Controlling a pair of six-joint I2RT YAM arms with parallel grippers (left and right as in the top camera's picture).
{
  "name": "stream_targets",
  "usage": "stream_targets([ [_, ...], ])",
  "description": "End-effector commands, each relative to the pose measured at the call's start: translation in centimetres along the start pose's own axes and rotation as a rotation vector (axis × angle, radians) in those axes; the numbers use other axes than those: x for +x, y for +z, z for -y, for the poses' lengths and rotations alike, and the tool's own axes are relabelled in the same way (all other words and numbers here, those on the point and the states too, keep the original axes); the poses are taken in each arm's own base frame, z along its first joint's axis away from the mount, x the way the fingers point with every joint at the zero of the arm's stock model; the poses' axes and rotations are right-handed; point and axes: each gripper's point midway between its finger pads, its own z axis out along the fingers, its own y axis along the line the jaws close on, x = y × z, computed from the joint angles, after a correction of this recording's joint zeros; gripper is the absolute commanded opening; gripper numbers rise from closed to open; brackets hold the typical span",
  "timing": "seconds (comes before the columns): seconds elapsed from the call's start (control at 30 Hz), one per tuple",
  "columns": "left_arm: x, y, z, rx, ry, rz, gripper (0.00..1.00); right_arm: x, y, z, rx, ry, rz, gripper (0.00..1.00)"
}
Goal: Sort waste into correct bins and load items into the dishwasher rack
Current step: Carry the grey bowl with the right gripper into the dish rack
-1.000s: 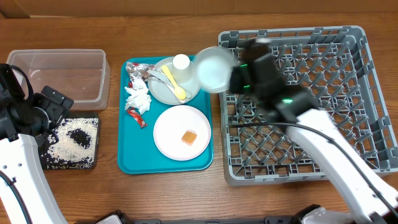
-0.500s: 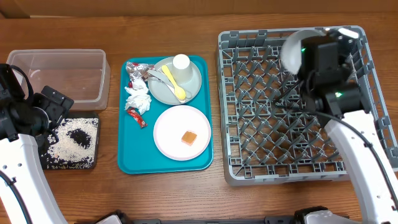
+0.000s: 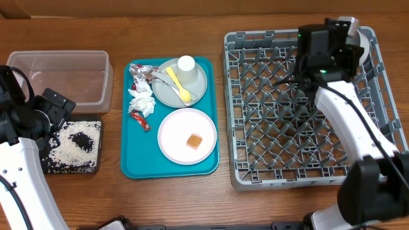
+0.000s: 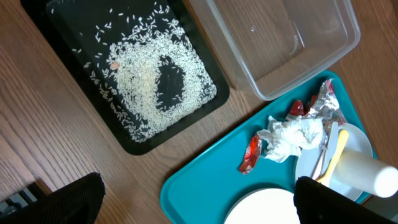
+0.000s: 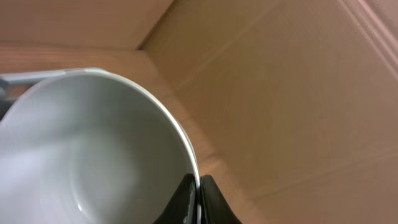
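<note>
Carried by the right arm, the white bowl (image 5: 93, 155) has gone from beside the teal tray (image 3: 128, 160) to the far right corner of the dishwasher rack (image 3: 255, 172). At the left, the left gripper (image 4: 199, 183) hangs spread wide and empty above the table (image 3: 192, 198), over a corner of the black tray (image 3: 45, 167) strewn with rice (image 3: 64, 150), with the clear tub (image 3: 105, 76) just beyond. At the right, the right gripper (image 5: 199, 186) is clenched on the bowl's rim, and in the wrist view the bowl's hollow lies left of the fingers.
</note>
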Motion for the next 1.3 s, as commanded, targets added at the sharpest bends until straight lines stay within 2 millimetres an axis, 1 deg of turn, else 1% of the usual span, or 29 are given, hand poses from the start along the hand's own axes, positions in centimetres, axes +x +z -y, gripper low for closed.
stream_targets([
  [0.0,-0.2,-0.2,0.1,0.008,-0.016,0.006,1.0,0.0,0.7,0.4,0.147,-0.237,-0.028,0.04],
  [0.13,-0.2,-0.2,0.1,0.008,-0.016,0.006,1.0,1.4,1.4,-1.5,0.144,-0.304,-0.048,0.04],
  [0.3,-0.2,-0.2,0.1,0.007,-0.016,0.006,1.0,1.6,1.3,-2.2,0.137,-0.322,-0.048,0.04],
  [0.4,-0.2,-0.2,0.1,0.008,-0.016,0.006,1.0,1.6,0.5,-3.3,0.09,-0.344,-0.031,0.04],
  [0.53,-0.2,-0.2,0.1,0.008,-0.016,0.006,1.0,1.7,-1.1,-5.2,0.016,-0.348,-0.001,0.04],
  [0.6,-0.2,-0.2,0.1,0.008,-0.016,0.006,1.0,1.8,-1.7,-5.9,-0.005,-0.343,0.008,0.04],
  [0.77,-0.2,-0.2,0.1,0.008,-0.016,0.006,1.0,2.4,-2.1,-6.3,-0.014,-0.374,0.002,0.04],
  [0.9,-0.2,-0.2,0.1,0.008,-0.016,0.006,1.0,2.7,-2.2,-6.3,-0.017,-0.355,-0.004,0.04],
  [0.97,-0.2,-0.2,0.1,0.008,-0.016,0.006,1.0,3.1,-2.4,-7.0,-0.055,-0.371,-0.007,0.05],
  [1.13,-0.2,-0.2,0.1,0.008,-0.016,0.006,1.0,3.1,-3.8,-8.4,-0.115,-0.371,0.015,0.04],
  [1.27,-0.2,-0.2,0.1,0.008,-0.016,0.006,1.0,2.8,-5.1,-9.2,-0.137,-0.383,0.041,0.04],
])
